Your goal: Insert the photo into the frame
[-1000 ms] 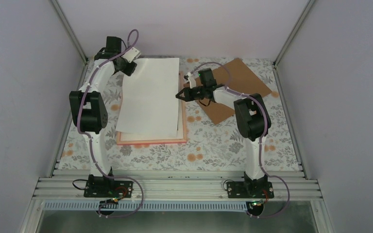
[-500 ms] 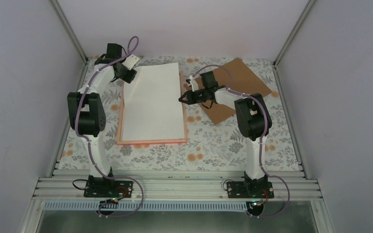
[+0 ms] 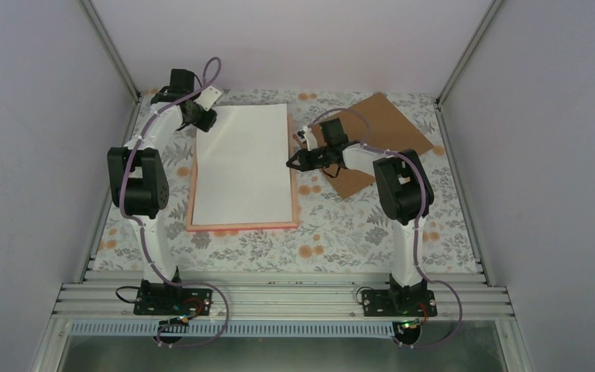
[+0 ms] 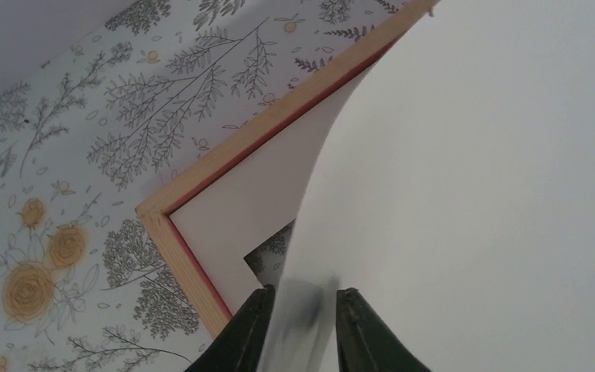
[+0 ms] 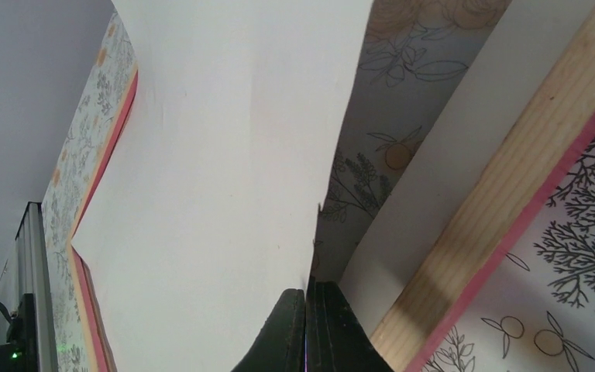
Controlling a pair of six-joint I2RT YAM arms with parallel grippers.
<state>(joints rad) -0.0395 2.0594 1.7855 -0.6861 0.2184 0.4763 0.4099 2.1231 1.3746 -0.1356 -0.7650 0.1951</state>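
The photo [image 3: 244, 163] lies white side up over the pink frame [image 3: 240, 225] on the left half of the table. My left gripper [image 3: 201, 120] is at the photo's far left corner. In the left wrist view the left gripper [image 4: 304, 293] stands slightly open, with the photo's [image 4: 472, 194] blurred corner loose between the fingers, above the frame's [image 4: 240, 147] corner and white mat [image 4: 225, 225]. My right gripper [image 3: 292, 161] is at the photo's right edge. The right wrist view shows the right gripper [image 5: 307, 291] shut on the photo's [image 5: 217, 194] edge, lifted above the mat [image 5: 441, 178] and frame rail [image 5: 496, 209].
A brown backing board [image 3: 380, 128] lies at an angle at the back right, partly under the right arm. A floral tablecloth [image 3: 341, 232] covers the table. Plain walls stand close on three sides, and a metal rail [image 3: 279, 298] runs along the near edge.
The photo has swung from a skewed, lifted pose to lie square over the frame. My left gripper's jaws have parted round its corner. The right gripper shifted slightly nearer, still clamped.
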